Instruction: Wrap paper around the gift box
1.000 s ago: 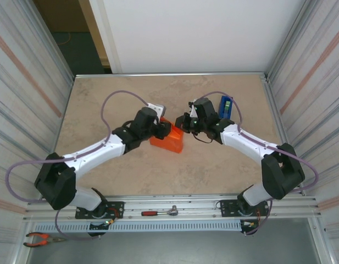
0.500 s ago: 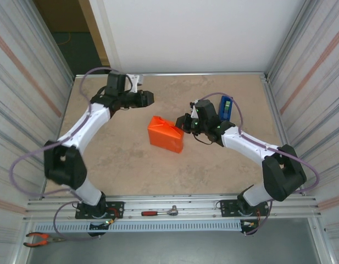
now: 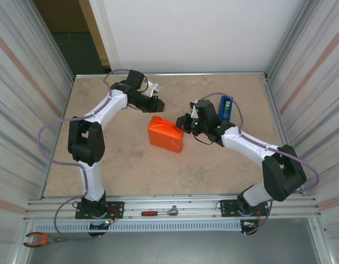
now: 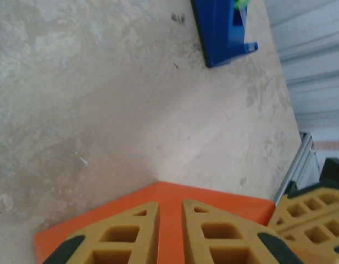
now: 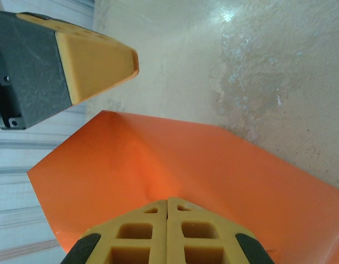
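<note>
Orange paper point(image 3: 166, 135) sits mid-bench, folded into a blocky package. The gift box is hidden under it. We see a bright, matte, unmarked sheet. Sharp diagonal creases form a triangular flap on the top face, and a darker side wall faces the arm bases. On the right wrist camera, soft creases run in toward the fingers, and the sheet ends in straight edges that meet at blunt corners on the bench.

Right end effector point(image 5: 167, 201): closed, its 2 yellow lattice-cut fingers pressed flush, right over the paper at the package's right end. We can't tell whether a fold is pinched between them.

Left end effector point(image 3: 157, 104): just beyond the package's far corner. Its fingertip is apart from the paper edge in the right wrist view. The fingers are nearly together, with a thin gap on the left wrist camera and nothing gripped in it.

Bench point(image 3: 120, 165): beige mottled stone-look surface, slightly glossy.

Blue plastic tape dispenser point(image 3: 226, 106): stands toward the far right behind the right arm, apart from the package.

Corrugated metal walls point(image 3: 26, 110) flank both sides.
</note>
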